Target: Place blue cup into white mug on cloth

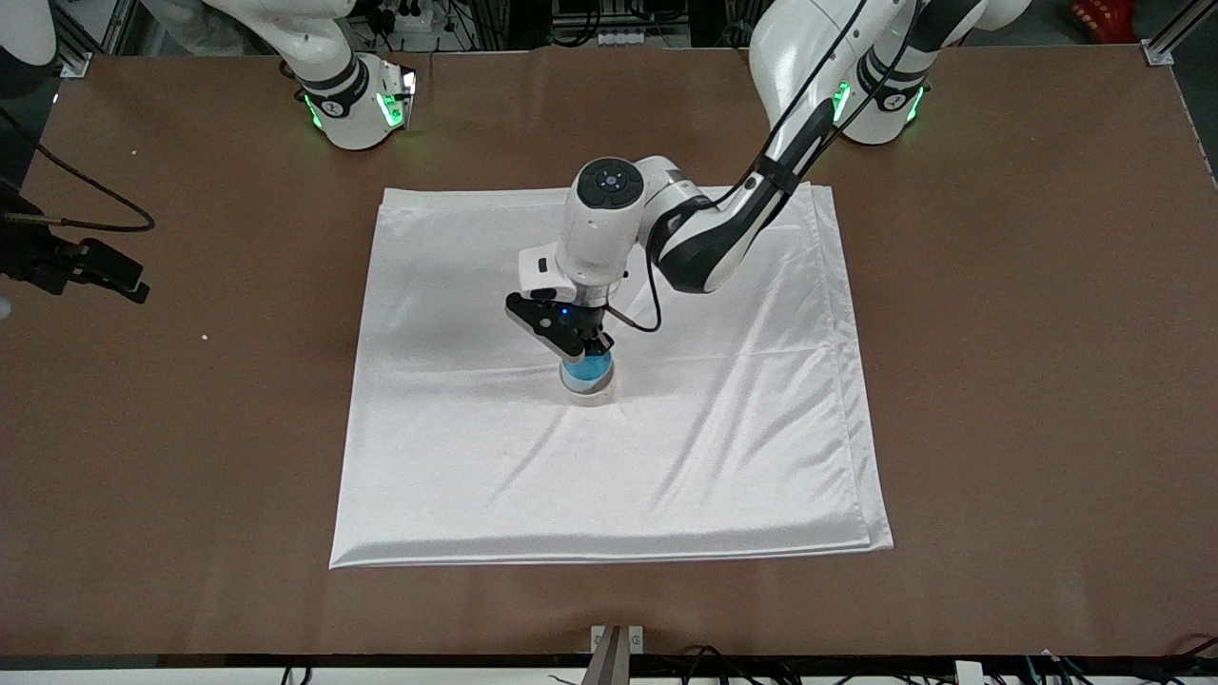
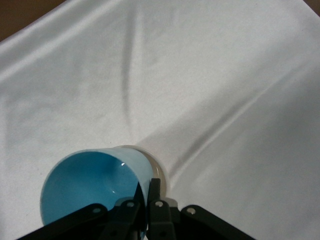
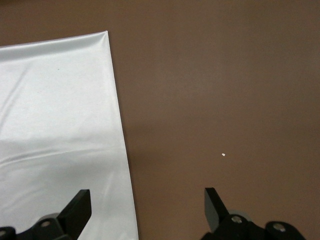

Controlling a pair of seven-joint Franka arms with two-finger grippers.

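The white cloth lies spread on the middle of the table. On it stands the white mug, of which only the cream rim and lower side show; its handle and face are hidden. The blue cup sits down inside the mug, its bright blue inside facing up. My left gripper is over the mug and shut on the cup's wall, one finger inside and one outside. My right gripper is open and empty over the bare table beside the cloth's edge.
The brown tabletop surrounds the cloth on all sides. A small white speck lies on the table toward the right arm's end and also shows in the right wrist view. The right arm is moving there.
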